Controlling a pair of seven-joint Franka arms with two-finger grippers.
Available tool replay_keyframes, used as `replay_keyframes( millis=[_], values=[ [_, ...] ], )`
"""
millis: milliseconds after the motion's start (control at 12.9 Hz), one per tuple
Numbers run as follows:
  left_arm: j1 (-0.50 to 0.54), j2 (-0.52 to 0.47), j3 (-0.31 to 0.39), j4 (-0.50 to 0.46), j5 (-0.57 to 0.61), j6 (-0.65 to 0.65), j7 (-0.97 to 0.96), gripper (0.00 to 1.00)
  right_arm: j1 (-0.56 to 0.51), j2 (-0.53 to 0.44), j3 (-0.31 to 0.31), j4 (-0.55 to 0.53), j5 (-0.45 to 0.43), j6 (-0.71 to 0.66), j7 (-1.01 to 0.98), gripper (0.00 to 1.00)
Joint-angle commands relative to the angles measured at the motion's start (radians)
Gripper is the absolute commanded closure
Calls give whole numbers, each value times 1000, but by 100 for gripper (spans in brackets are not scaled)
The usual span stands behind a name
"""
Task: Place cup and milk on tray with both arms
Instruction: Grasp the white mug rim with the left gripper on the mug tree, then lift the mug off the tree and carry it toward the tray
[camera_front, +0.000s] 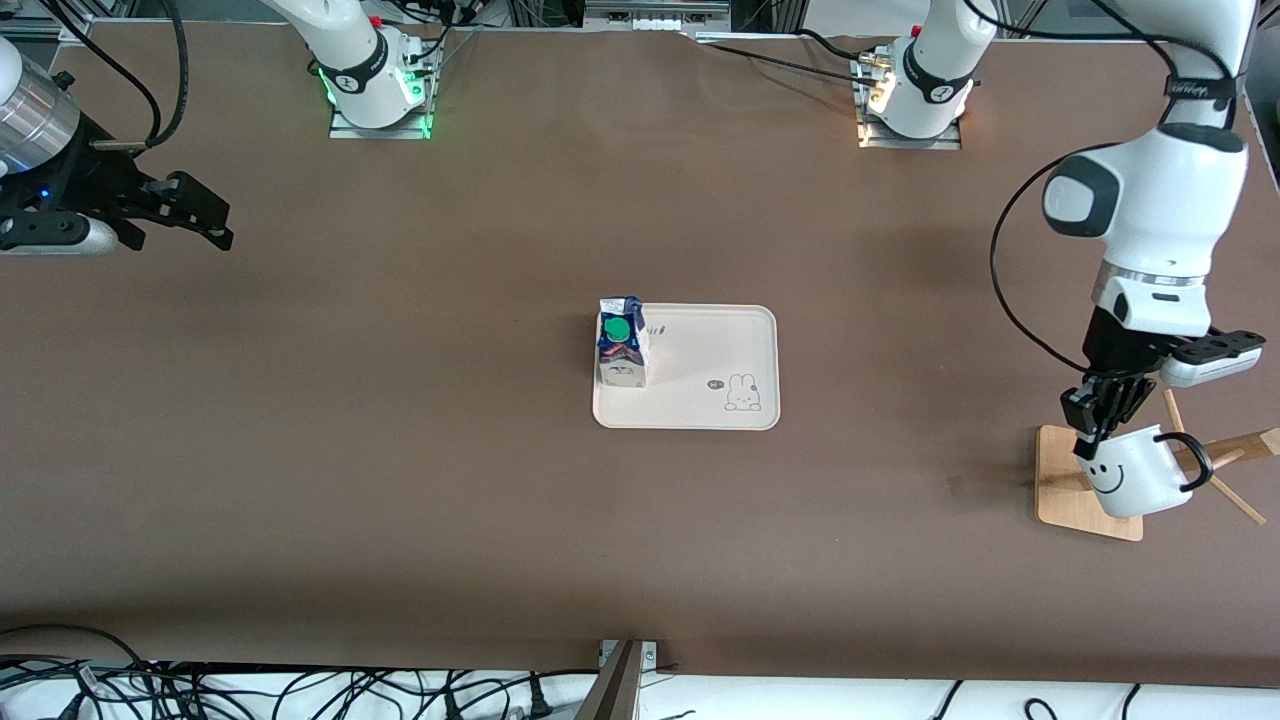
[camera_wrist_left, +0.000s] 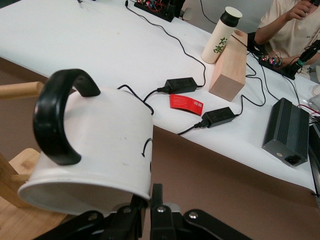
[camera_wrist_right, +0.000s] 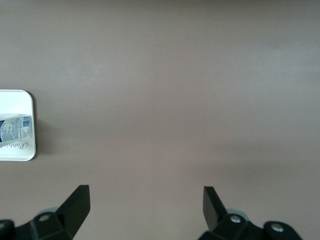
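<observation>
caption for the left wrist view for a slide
Left gripper clamps the tilted smiley cup by its rim, over the wooden rack base.

The right arm's black two-finger tool (camera_wrist_right: 146, 205), spread wide, hangs over the brown counter (camera_wrist_right: 175, 90), with the cream rounded tray (camera_wrist_right: 29, 150) holding the blue-printed milk carton (camera_wrist_right: 15, 128) at mid-left of the frame.

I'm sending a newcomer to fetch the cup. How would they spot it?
Look at the left arm's end of the table, at the wooden rack base. Over it the left gripper holds the cup by its rim: a white mug, black smiley face, black loop handle.
</observation>
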Motion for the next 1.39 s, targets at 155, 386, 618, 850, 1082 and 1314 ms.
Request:
replay_keyframes(
  millis=[155, 386, 618, 850, 1082, 1314],
  values=[
    [-6, -74, -7, 248, 28, -586, -32, 100, -4, 9, 3, 23, 4, -9, -4, 0],
    [-72, -15, -131, 479, 262, -1009, -439, 100, -4, 9, 3, 23, 4, -8, -4, 0],
    [-98, 10, -211, 482, 304, -1106, -367, 100, -4, 9, 3, 23, 4, -8, -4, 0],
    [-106, 41, -217, 484, 287, -1188, -90, 100, -4, 9, 3, 23, 4, -8, -4, 0],
    [-135, 74, -234, 485, 287, -1240, 110, 100, -4, 9, 3, 23, 4, -8, -4, 0],
    [-138, 101, -305, 485, 289, -1245, 110, 100, -4, 9, 3, 23, 4, -8, -4, 0]
  ],
)
